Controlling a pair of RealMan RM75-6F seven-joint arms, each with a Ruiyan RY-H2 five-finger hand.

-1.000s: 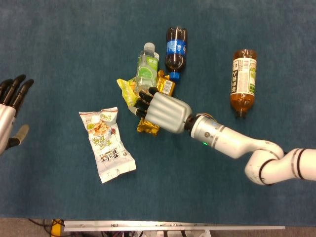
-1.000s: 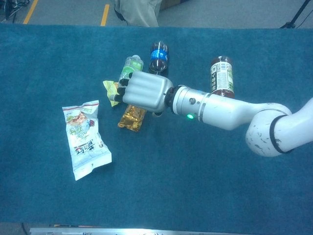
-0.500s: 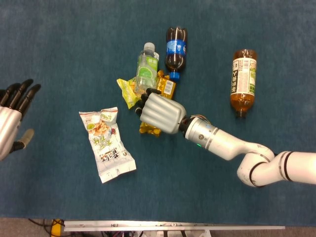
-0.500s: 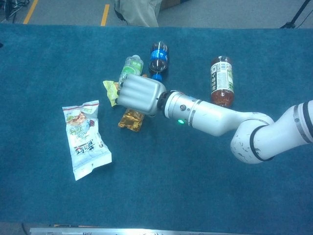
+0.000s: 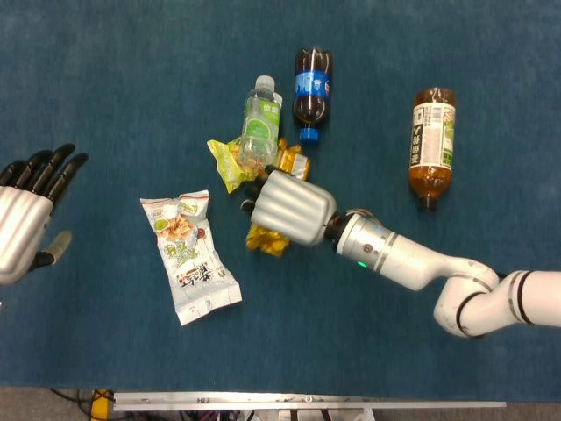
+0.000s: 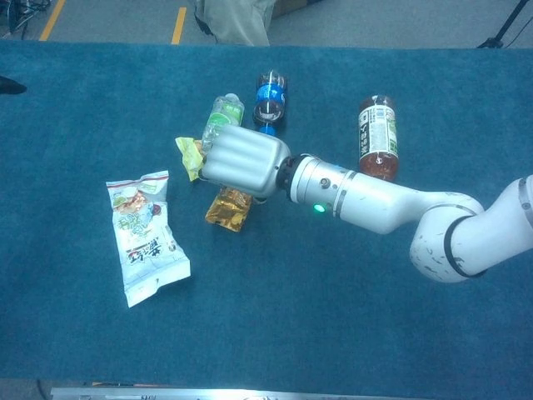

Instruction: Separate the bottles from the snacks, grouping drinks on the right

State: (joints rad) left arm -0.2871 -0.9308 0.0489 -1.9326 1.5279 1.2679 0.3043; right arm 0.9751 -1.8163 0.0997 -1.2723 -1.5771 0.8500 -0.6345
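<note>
The clear green-label bottle (image 5: 261, 123) lies near the tabletop's far edge, beside a blue-label cola bottle (image 5: 312, 82). The right hand (image 5: 289, 206) covers a gold snack packet (image 5: 267, 239); its grasp cannot be determined. A brown tea bottle (image 5: 432, 145) lies toward the right edge. The left hand (image 5: 26, 219) is spread at the left edge. Label text is unreadable.

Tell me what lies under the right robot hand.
The gold snack packet pokes out beneath the right robot hand. Whether its fingers grip anything is hidden.
</note>
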